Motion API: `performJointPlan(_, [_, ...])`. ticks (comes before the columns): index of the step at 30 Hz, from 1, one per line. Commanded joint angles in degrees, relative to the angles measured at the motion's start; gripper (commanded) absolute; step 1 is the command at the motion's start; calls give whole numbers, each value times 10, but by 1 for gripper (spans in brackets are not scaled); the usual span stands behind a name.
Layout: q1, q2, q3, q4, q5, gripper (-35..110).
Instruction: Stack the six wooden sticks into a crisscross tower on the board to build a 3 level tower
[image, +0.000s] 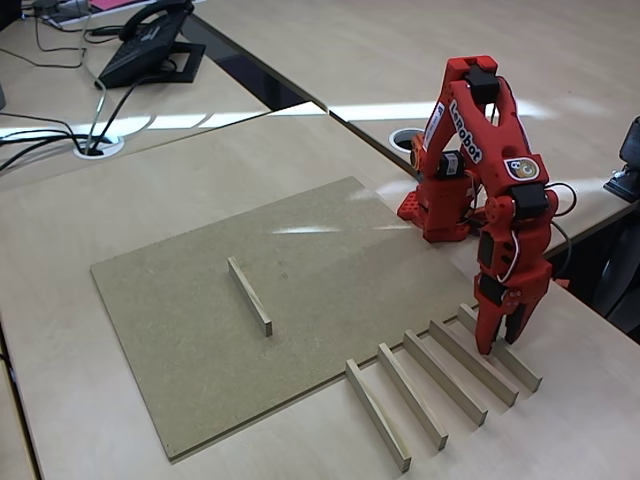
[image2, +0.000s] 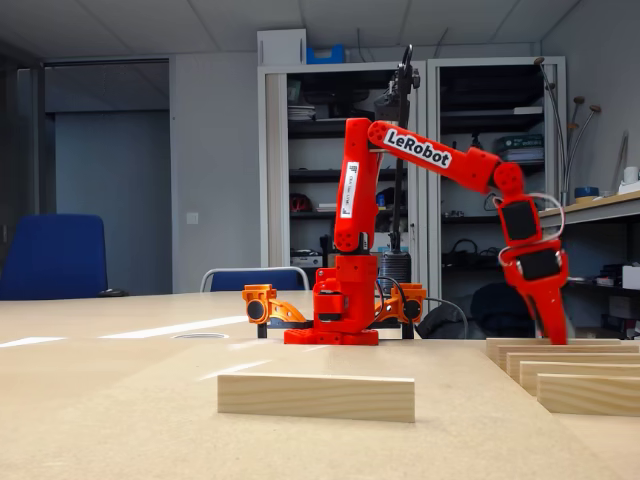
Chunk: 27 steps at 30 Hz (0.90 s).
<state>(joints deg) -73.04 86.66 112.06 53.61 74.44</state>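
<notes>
One pale wooden stick (image: 250, 296) lies alone on the brown board (image: 190, 390), near its middle; a fixed view shows this stick (image2: 316, 397) side-on in the foreground. Several more sticks (image: 412, 396) lie side by side in a row on the tabletop just off the board's right edge, also seen stacked in perspective (image2: 575, 368). My red gripper (image: 500, 342) points straight down at the far right end of that row, its jaws a little open around the last stick (image: 512, 357). Its tips (image2: 556, 332) drop behind the row. No tower stands on the board.
The arm's red base (image: 438, 212) sits on the table behind the board's right corner. A desk phone (image: 150, 45) and cables (image: 50, 135) lie at the far left. The table edge (image: 600, 320) runs close to the right of the gripper.
</notes>
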Motion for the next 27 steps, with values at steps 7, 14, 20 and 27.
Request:
performJointPlan(7, [4,15,21,-25,13,0])
performJointPlan(14, [28,80,-43,74,7,0])
performJointPlan(20, [76,138,-158,205,-46,0])
performJointPlan(27, [269,156,-196,239,-306,0])
